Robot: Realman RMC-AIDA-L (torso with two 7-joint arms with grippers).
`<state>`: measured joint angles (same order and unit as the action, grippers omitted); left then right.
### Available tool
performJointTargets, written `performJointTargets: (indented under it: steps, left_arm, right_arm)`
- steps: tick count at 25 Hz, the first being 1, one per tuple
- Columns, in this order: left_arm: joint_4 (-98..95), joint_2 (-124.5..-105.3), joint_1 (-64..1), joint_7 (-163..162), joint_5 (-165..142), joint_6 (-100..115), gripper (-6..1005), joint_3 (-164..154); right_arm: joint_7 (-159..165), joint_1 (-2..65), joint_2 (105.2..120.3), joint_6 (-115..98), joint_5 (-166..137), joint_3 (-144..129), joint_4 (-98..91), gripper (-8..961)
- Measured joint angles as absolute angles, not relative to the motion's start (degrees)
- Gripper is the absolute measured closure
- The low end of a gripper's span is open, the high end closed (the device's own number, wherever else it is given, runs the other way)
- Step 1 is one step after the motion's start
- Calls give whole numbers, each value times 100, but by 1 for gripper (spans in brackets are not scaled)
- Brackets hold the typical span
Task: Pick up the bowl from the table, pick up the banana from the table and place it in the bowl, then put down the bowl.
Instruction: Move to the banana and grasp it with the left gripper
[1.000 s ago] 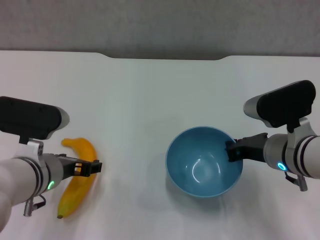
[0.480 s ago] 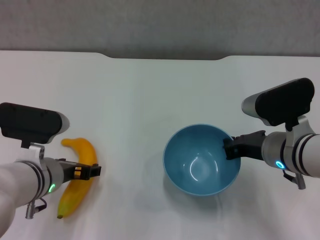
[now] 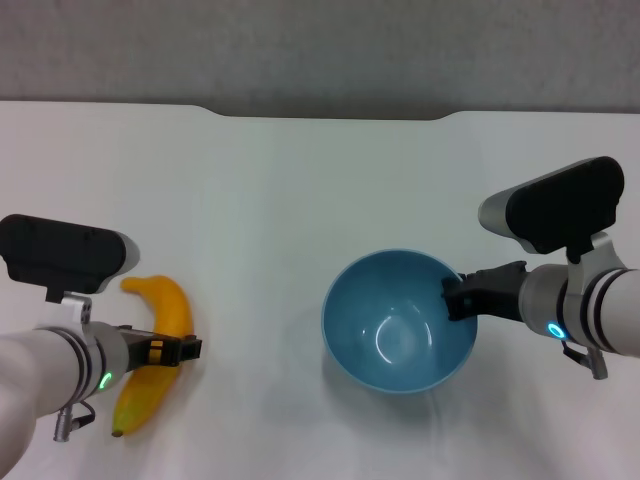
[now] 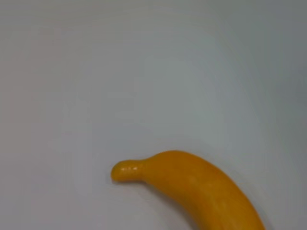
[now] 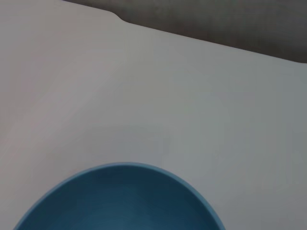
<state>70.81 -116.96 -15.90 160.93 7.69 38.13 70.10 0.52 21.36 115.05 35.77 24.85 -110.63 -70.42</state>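
The light-blue bowl [image 3: 395, 325] hangs a little above the white table [image 3: 300, 180], right of centre. My right gripper [image 3: 455, 297] is shut on its right rim. The bowl's rim also fills the near part of the right wrist view [image 5: 120, 201]. The yellow-orange banana [image 3: 165, 300] lies flat on the table at the front left. My left gripper [image 3: 190, 348] is over the banana's middle, reaching across it from the left. The left wrist view shows one end of the banana [image 4: 206, 187] resting on the table.
The table's notched far edge [image 3: 330, 117] runs across the back, with a grey wall behind it. Bare tabletop lies between the banana and the bowl.
The bowl has risen and drifted slightly left in my right gripper. My left arm has come down over the banana, which has not moved.
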Motion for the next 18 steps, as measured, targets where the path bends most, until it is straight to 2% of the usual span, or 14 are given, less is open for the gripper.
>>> performJointTargets:
  steps: [18]
  left_arm:
    - [7022, -11699, -1652, 16092, 791, 3832, 105, 6974]
  right_arm:
    - [52, 2136, 11505, 3568, 2469, -11064, -7093, 910]
